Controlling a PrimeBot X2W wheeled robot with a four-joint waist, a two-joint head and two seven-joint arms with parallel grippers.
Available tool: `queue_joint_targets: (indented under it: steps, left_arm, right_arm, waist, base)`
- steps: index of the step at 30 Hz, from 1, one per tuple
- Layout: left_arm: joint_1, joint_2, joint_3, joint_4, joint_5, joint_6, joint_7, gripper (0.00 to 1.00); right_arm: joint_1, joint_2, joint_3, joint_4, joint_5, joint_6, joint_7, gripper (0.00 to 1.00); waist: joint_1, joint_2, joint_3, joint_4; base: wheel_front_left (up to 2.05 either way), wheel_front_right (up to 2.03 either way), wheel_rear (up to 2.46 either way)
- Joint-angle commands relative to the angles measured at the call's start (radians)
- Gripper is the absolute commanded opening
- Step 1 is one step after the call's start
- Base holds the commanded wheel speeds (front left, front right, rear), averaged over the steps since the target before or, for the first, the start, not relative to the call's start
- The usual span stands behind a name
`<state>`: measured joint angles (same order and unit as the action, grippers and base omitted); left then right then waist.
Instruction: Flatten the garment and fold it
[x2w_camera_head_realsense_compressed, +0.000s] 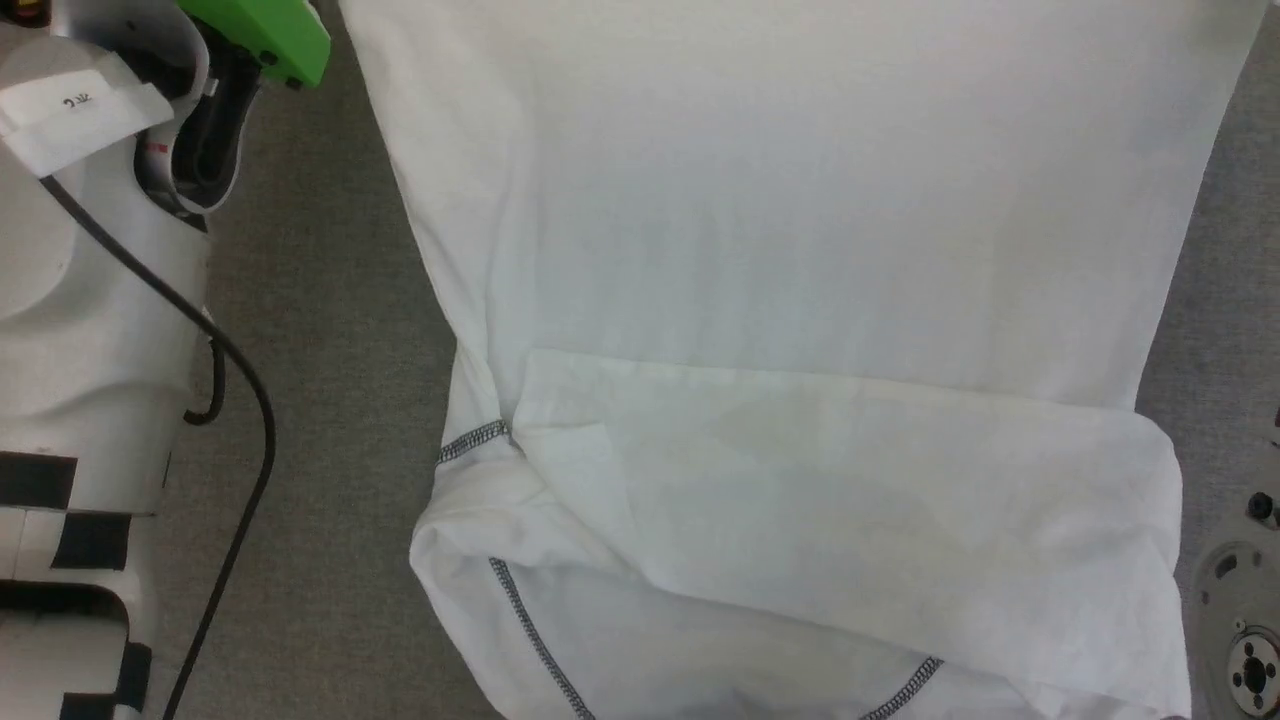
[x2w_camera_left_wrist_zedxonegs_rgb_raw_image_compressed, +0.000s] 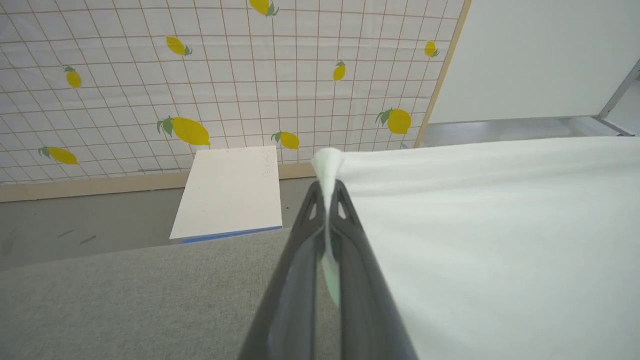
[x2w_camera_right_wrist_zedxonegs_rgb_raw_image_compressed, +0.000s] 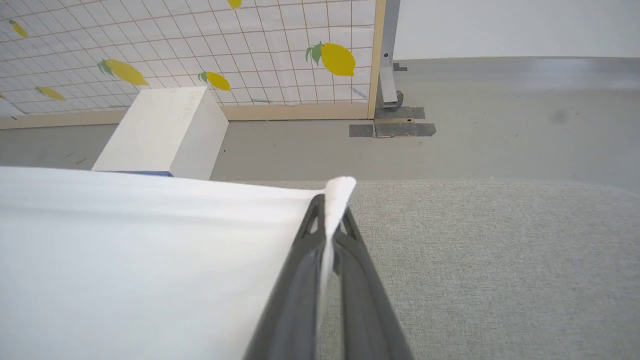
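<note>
My left gripper (x2w_camera_left_wrist_zedxonegs_rgb_raw_image_compressed: 327, 194) is closed hard, its two dark fingers pinching a corner of the garment (x2w_camera_head_realsense_compressed: 800, 230), with a small tuft of cloth poking out past the tips. My right gripper (x2w_camera_right_wrist_zedxonegs_rgb_raw_image_compressed: 331, 202) is clamped the same way on the opposite corner. Between the two the white cloth runs as one taut, nearly creaseless edge.

I take the white box (x2w_camera_left_wrist_zedxonegs_rgb_raw_image_compressed: 230, 192) as my marker. It stands on the floor beyond the grey padded table (x2w_camera_head_realsense_compressed: 330, 400). The left corner is on my side of the box, just off its right edge, and the right corner is well off to the box's right. The whole shirt lies on my side of the box, its near part on the table and its far part held up in the air. At the end of the shirt farthest from the box a flap (x2w_camera_head_realsense_compressed: 850, 500) is doubled over the body. A zigzag seam (x2w_camera_head_realsense_compressed: 475, 440) sits beside a bunched crease on the left.

My judgement is that I'm mid-fold, carrying the far hem. To do it well I would move both wrists together at matching height and spacing, so the edge runs straight and square to the box. I want enough tension to stop sagging but not enough to drag the lower layers. I would lay the edge down flat before loosening either grip. The crease by the seam looks likely to get trapped, so it needs smoothing afterwards.
</note>
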<state>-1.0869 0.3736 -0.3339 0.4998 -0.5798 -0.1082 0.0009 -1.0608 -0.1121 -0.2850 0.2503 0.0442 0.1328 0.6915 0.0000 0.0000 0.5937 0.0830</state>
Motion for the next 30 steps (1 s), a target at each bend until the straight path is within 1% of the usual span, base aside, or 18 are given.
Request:
queue_joint_targets:
  steps: [1, 4, 7, 13, 17, 22, 26, 30]
  left_arm:
    - [0.019, 0.014, 0.016, -0.001, -0.011, 0.001, -0.024, 0.00]
    - [0.078, 0.020, 0.014, -0.035, -0.030, -0.008, -0.071, 0.00]
    - [0.163, 0.044, -0.011, -0.097, -0.028, -0.015, -0.116, 0.00]
    - [0.418, 0.102, -0.042, -0.301, -0.037, -0.018, -0.203, 0.00]
    - [0.619, 0.136, -0.055, -0.464, -0.023, 0.011, -0.225, 0.00]
    - [0.859, 0.174, -0.076, -0.645, -0.022, 0.073, -0.214, 0.00]
    - [0.980, 0.190, -0.092, -0.722, -0.043, 0.104, -0.188, 0.00]
    - [1.081, 0.209, -0.119, -0.781, -0.074, 0.113, -0.147, 0.00]
  right_arm:
    - [0.021, -0.019, 0.001, -0.003, 0.017, -0.002, -0.023, 0.00]
    - [0.072, -0.029, 0.029, -0.025, 0.076, -0.002, -0.057, 0.00]
    - [0.149, -0.048, 0.063, -0.076, 0.135, -0.002, -0.077, 0.00]
    - [0.401, -0.060, 0.087, -0.262, 0.267, -0.002, -0.077, 0.00]
    - [0.591, -0.055, 0.076, -0.407, 0.327, -0.002, -0.076, 0.00]
    - [0.815, -0.003, 0.047, -0.563, 0.388, -0.002, -0.074, 0.00]
    - [0.950, 0.031, 0.035, -0.648, 0.421, -0.002, -0.083, 0.00]
    - [1.080, 0.050, 0.033, -0.703, 0.446, -0.002, -0.089, 0.00]
  waist:
    - [0.0000, 0.0000, -0.066, -0.020]
    - [0.0000, 0.0000, -0.115, -0.025]
    - [0.0000, 0.0000, -0.165, -0.027]
    - [0.0000, 0.0000, -0.272, -0.022]
    - [0.0000, 0.0000, -0.327, -0.019]
    - [0.0000, 0.0000, -0.371, -0.021]
    - [0.0000, 0.0000, -0.394, -0.028]
    - [0.0000, 0.0000, -0.418, -0.036]
  base:
    - [0.00, 0.00, 0.00]
    - [0.00, 0.00, 0.00]
    - [0.00, 0.00, 0.00]
    - [0.00, 0.00, 0.00]
    - [0.00, 0.00, 0.00]
    - [0.00, 0.00, 0.00]
    - [0.00, 0.00, 0.00]
    - [0.00, 0.00, 0.00]
